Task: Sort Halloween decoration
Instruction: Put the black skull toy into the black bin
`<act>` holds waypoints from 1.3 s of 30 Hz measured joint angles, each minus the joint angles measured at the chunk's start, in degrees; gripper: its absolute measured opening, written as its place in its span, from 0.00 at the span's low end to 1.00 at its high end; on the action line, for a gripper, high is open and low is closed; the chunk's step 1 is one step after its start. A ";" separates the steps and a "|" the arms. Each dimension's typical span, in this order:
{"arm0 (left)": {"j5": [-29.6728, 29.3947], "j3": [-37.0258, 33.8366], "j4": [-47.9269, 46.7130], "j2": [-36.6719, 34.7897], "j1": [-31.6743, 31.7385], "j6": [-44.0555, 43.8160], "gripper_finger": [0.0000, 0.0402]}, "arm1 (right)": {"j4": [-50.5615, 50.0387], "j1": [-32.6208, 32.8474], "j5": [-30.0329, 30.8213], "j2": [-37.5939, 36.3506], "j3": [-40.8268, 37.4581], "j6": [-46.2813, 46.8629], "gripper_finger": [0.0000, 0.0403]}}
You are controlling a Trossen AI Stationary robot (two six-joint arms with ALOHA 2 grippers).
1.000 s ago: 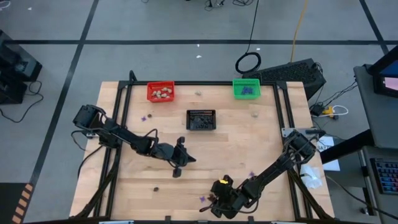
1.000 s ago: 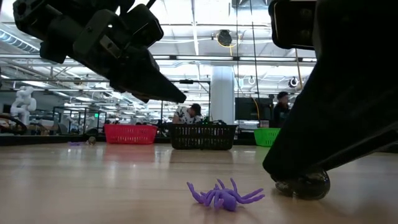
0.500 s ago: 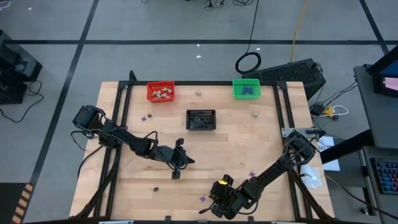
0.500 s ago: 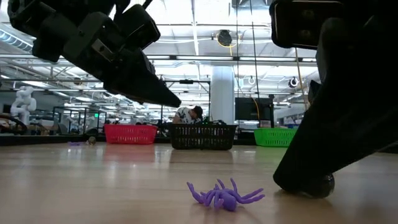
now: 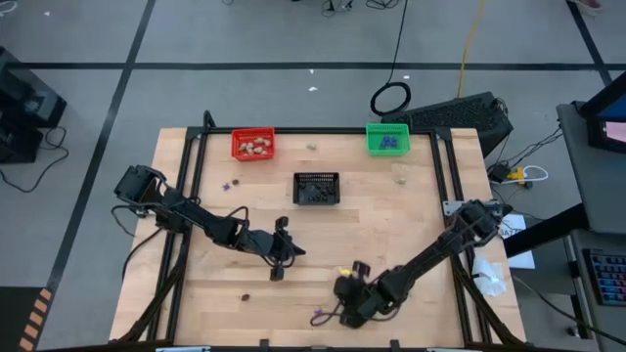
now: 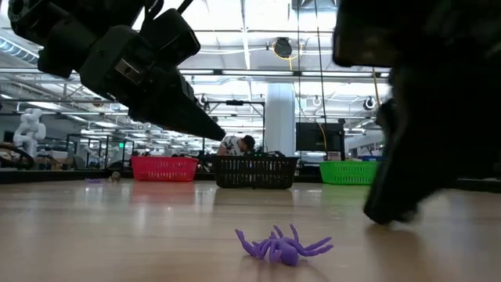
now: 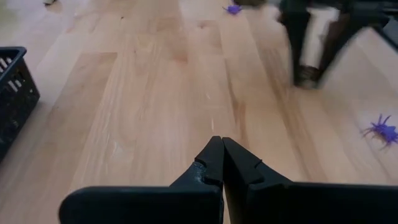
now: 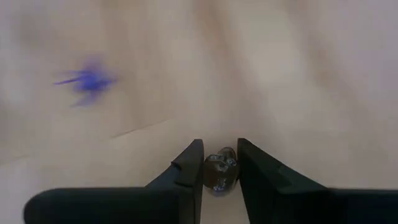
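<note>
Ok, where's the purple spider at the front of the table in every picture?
High view: purple spider, near the bottom, about the middle.
Low view: bottom middle, close up.
Left wrist view: right edge, probably the same one.
Right wrist view: blurry purple shape, upper left, likely it.
Landmark: black basket, also in the low and left wrist views.

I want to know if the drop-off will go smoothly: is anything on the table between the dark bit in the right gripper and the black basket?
Nothing visible. The right gripper holds the dark bit near the table's front edge, and bare wood runs to the black basket. The left gripper sits off to the side of that line.
</note>
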 joint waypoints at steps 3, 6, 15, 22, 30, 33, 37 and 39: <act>-0.43 0.00 -1.06 0.00 0.00 0.02 0.00 | -3.28 -2.60 0.58 -2.44 -0.12 -3.02 0.16; -0.56 -0.44 -1.26 0.00 0.00 0.02 0.00 | -6.46 -5.66 0.87 -4.72 0.04 -6.55 0.16; -2.07 -8.89 5.94 -0.02 0.00 -5.98 0.00 | -10.30 -19.00 1.40 -10.57 0.07 -21.47 0.16; -2.26 -12.15 13.49 -0.02 0.00 -6.02 0.00 | -9.03 -33.64 -5.08 -11.08 0.12 -35.36 0.16; -2.26 -12.15 14.29 -0.02 0.00 -5.92 0.00 | -1.12 -43.63 -10.57 -10.49 0.18 -43.99 0.16; -2.26 -12.15 14.32 -0.02 0.00 -5.92 0.00 | -0.37 -46.22 -11.98 -9.75 0.18 -45.38 0.16; -2.26 -12.15 14.49 -0.02 0.00 -5.92 0.00 | 0.32 -48.60 -13.55 -7.47 0.12 -46.50 0.16; -2.26 -12.13 14.68 -0.02 0.00 -5.84 0.00 | 1.26 -49.22 -13.59 -6.71 0.14 -47.21 0.16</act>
